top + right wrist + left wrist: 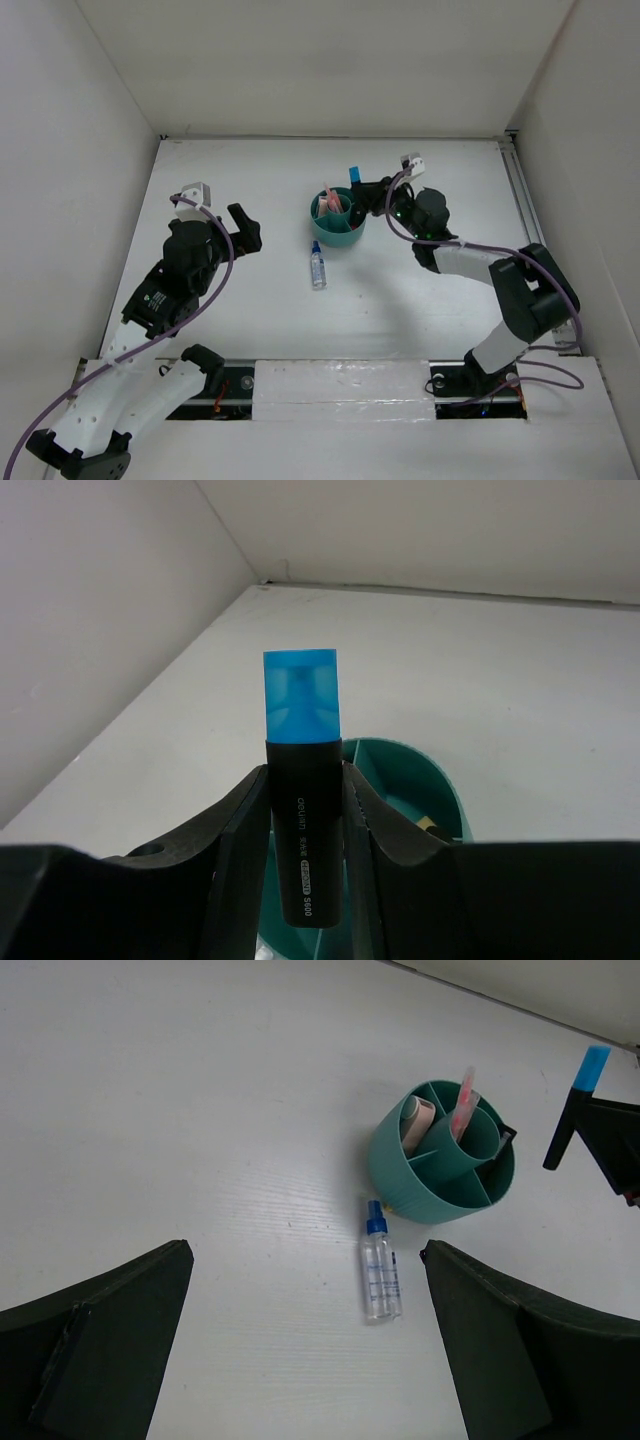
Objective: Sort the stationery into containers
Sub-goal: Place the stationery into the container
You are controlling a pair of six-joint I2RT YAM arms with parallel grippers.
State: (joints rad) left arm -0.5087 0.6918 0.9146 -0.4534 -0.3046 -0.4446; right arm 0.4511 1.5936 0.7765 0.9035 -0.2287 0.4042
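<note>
**Item 1. Teal organizer** [336, 239]: round, with a central cup ringed by divided compartments. It stands upright on the white table [230, 170]. All places below are taken from it.

**Item 2. My right gripper** [368, 190]: just beside the organizer's far-right rim. Its jaws are clamped on the black barrel of a highlighter [304, 820], one finger pressed to each side.

**Item 3. Highlighter:** black body with a translucent blue cap. I hold it upright, cap uppermost and clear above my fingers, at the organizer's far rim. Whether it touches the rim I cannot tell.

**Item 4. Clear blue-capped bottle** [380, 1278]: lies flat on the table just beside the organizer's near side. Its cap end points toward the organizer, with a small gap between.

**Item 5. Salmon-pink pencils** [465, 1100]: stand tilted inside the organizer, tips above the rim. Which compartment I cannot tell.

**Item 6. Pale pinkish roll** [415, 1120]: leans in a ring compartment.

**Item 7. My left gripper** [245, 228]: well apart from the organizer, off to its left. Its jaws are spread wide with nothing between them.
</note>
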